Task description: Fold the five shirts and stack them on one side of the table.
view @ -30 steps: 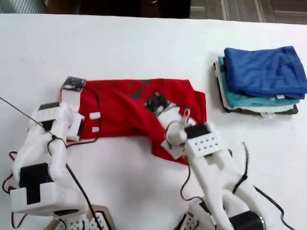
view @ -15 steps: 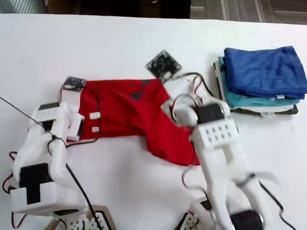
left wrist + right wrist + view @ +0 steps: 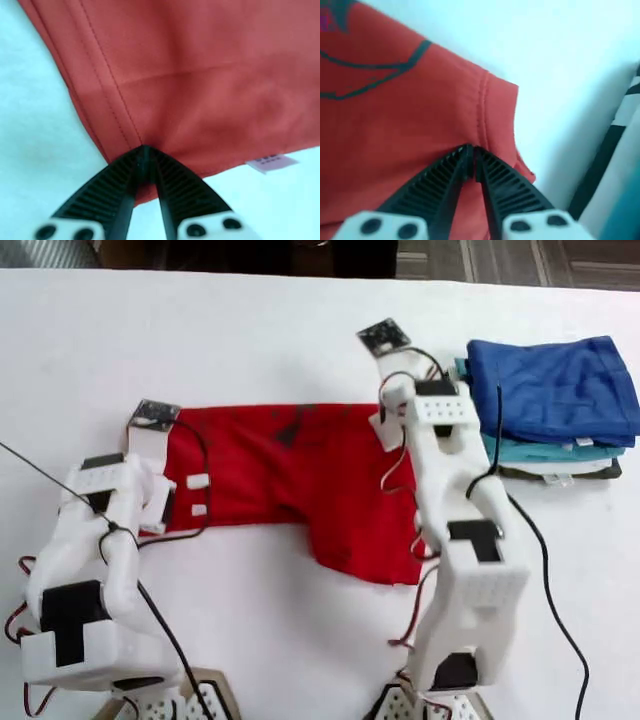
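A red shirt (image 3: 280, 475) with a dark print lies spread across the middle of the white table (image 3: 250, 330). My left gripper (image 3: 172, 490) is at its left edge, shut on the stitched hem (image 3: 115, 115); the fingertips (image 3: 131, 162) pinch red cloth. My right gripper (image 3: 388, 422) is at the shirt's far right corner, shut on the cloth (image 3: 420, 115) just inside the hem seam (image 3: 482, 107). To the right sits a stack of folded shirts with a blue one (image 3: 550, 385) on top, a teal one (image 3: 520, 450) under it and a dark one (image 3: 560, 472) lower down.
The stack's striped edge (image 3: 625, 145) lies close beside my right gripper. The right arm's body (image 3: 465, 560) covers the shirt's right edge. Bare tabletop stretches along the far side and the front middle (image 3: 280, 640).
The right arm swung away from the shirt's middle toward the far right, while the red cloth stayed about where it was. The left arm held still on the left hem.
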Controlling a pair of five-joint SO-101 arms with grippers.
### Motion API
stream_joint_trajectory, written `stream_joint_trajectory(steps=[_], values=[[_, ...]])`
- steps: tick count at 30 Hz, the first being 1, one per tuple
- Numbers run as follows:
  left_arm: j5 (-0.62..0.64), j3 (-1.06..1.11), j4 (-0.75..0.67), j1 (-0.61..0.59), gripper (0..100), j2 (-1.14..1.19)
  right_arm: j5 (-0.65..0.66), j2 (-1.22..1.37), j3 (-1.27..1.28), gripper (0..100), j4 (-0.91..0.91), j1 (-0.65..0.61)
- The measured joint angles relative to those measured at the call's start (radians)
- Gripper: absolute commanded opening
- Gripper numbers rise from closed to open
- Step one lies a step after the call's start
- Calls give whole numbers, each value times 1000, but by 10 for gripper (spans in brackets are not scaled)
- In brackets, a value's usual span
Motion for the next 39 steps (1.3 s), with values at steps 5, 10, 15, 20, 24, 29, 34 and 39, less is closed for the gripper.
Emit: stream_joint_trajectory(steps=[5, 10, 15, 20, 24, 29, 34, 39], values=[[0, 0, 0, 0, 27, 0, 0, 160, -213, 20, 64, 43], [0, 0, 0, 0, 27, 0, 0, 287, -396, 20, 98, 63], [0, 0, -2, 0, 27, 0, 0, 307, -585, 20, 242, 68], [0, 0, -2, 0, 27, 0, 0, 307, -767, 21, 457, 40], [0, 0, -2, 0, 27, 0, 0, 307, -879, 22, 603, -26], [0, 0, -2, 0, 27, 0, 0, 307, -927, 22, 713, -127], [0, 0, -2, 0, 27, 0, 0, 295, -927, 22, 733, -138], [0, 0, -2, 0, 27, 0, 0, 137, -815, 22, 733, -163]])
